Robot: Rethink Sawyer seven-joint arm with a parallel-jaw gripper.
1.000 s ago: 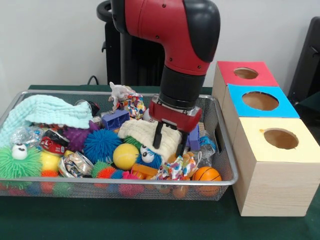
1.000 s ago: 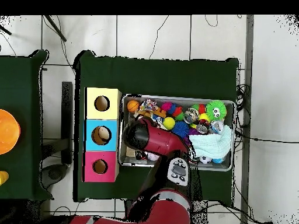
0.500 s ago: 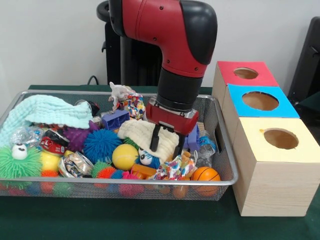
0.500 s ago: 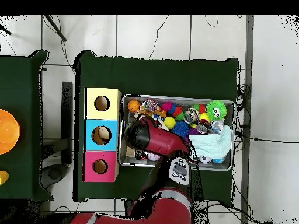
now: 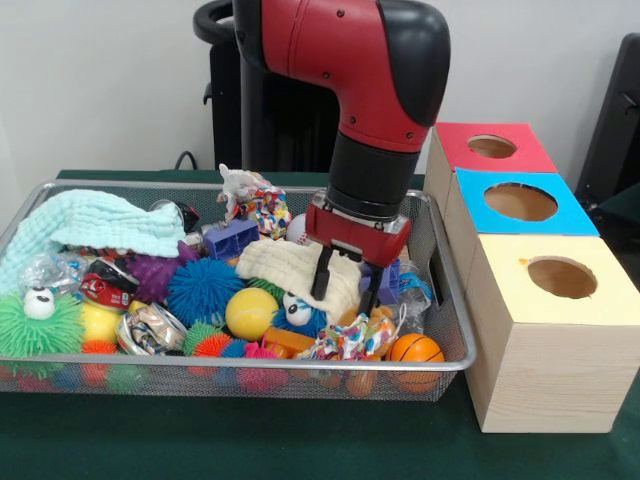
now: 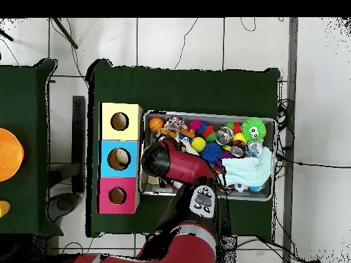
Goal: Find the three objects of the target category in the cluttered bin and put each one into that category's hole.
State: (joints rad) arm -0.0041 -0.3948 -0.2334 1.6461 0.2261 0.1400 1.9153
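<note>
My gripper [image 5: 345, 290] hangs low in the right half of the wire bin [image 5: 250, 362]. It is open, its black fingers [image 5: 322, 280] straddling the right end of a cream knitted cloth [image 5: 285, 265]. Nothing is held. A blue fuzzy toy with eyes [image 5: 297, 312] and a patterned cloth bundle [image 5: 350, 338] lie just in front of the fingers. To the right of the bin stand three boxes with round holes: red [image 5: 490, 150], blue [image 5: 520, 203] and yellow [image 5: 560, 280]. In the overhead view the arm [image 6: 175, 163] covers the gripper.
The bin also holds a mint towel [image 5: 100, 225], a blue spiky ball [image 5: 203, 290], a yellow ball [image 5: 250, 313], a small basketball [image 5: 413, 350], a green fuzzy ball [image 5: 38, 325], a crushed can [image 5: 150, 330] and a blue block [image 5: 232, 238]. The bin's right wall [image 5: 448, 290] is close to the gripper.
The gripper drifted slightly left, then shifted a little to the right toward the boxes. It stays open and low over the cream cloth. The objects have not moved.
</note>
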